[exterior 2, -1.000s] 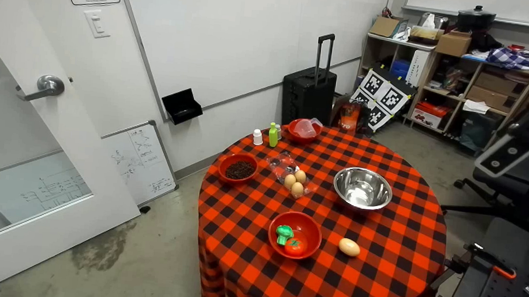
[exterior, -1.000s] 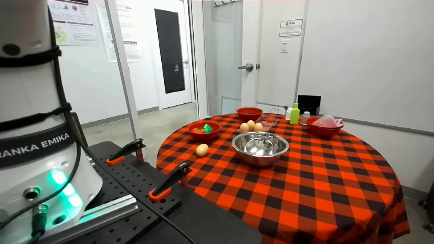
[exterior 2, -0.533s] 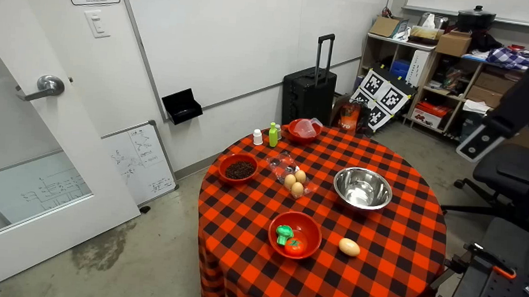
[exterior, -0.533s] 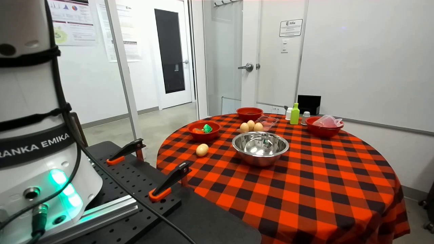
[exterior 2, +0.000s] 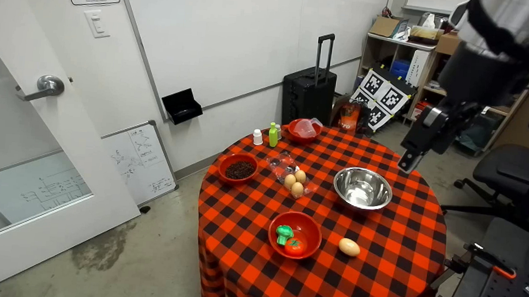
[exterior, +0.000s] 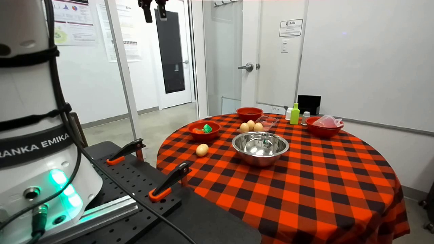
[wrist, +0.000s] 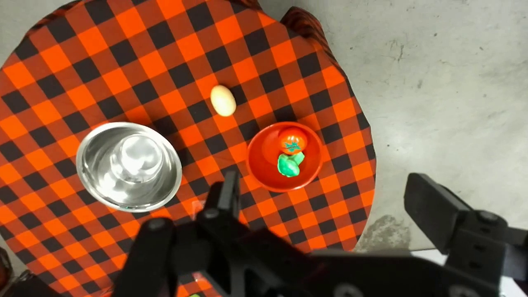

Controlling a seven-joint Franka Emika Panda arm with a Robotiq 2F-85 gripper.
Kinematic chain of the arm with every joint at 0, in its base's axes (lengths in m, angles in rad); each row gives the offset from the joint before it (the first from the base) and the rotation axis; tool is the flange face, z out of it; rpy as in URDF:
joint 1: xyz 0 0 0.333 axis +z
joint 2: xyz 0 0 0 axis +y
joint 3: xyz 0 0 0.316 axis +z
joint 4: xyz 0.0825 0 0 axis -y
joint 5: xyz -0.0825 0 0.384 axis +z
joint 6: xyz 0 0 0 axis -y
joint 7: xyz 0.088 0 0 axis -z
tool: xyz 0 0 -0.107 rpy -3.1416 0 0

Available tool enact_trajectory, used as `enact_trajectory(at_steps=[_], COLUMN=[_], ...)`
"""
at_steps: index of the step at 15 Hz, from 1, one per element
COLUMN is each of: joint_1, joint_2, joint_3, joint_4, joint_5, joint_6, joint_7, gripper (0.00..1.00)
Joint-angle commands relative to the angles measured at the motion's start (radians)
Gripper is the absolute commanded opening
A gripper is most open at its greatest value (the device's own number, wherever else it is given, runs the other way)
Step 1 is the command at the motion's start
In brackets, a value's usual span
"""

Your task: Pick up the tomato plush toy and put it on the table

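Note:
The tomato plush toy point(wrist: 293, 140) is a small round reddish-orange toy with a green leaf mark. It lies in a red bowl point(wrist: 264, 175) against a green broccoli toy point(wrist: 288, 165); the tomato also shows in an exterior view point(exterior 2: 295, 247). In an exterior view the bowl wall point(exterior: 204, 136) hides most of it. The table point(exterior 2: 256, 269) is round, with a red-and-black checked cloth. My gripper point(wrist: 324, 177) is open and empty, its fingers wide apart, high above the table. It shows in both exterior views, at the top edge point(exterior: 155, 17) and beyond the steel bowl point(exterior 2: 424, 155).
A steel bowl point(exterior 2: 362, 189) and a pale egg point(exterior 2: 349, 247) stand near the red bowl. Several eggs point(exterior 2: 295, 183) sit by a clear carton. A bowl of dark beans point(exterior 2: 239, 169), a green bottle point(exterior 2: 273, 135) and a bowl with a clear cup point(exterior 2: 304, 131) stand farther off.
My gripper has come into view at the top of an exterior view. In the exterior view where it showed at the right edge, it has moved left over the table. The objects have not moved.

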Motion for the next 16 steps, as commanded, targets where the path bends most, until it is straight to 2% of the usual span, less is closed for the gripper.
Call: enact_trajectory(at_steps=[1,9,16], joint_1=[0.025,0.066,0.097], joint_2=[0.171,0.482,0.735], joint_3=[-0.021,-0.015,-0.029], joint_4=[0.026,0.082,0.192], joint_5=[0.009,0.015,-0.007], joint_6=[0.076,0.261,0.379], joint_7=[-0.028,0.017,0.078], gripper=[1.00,1.00,1.00])
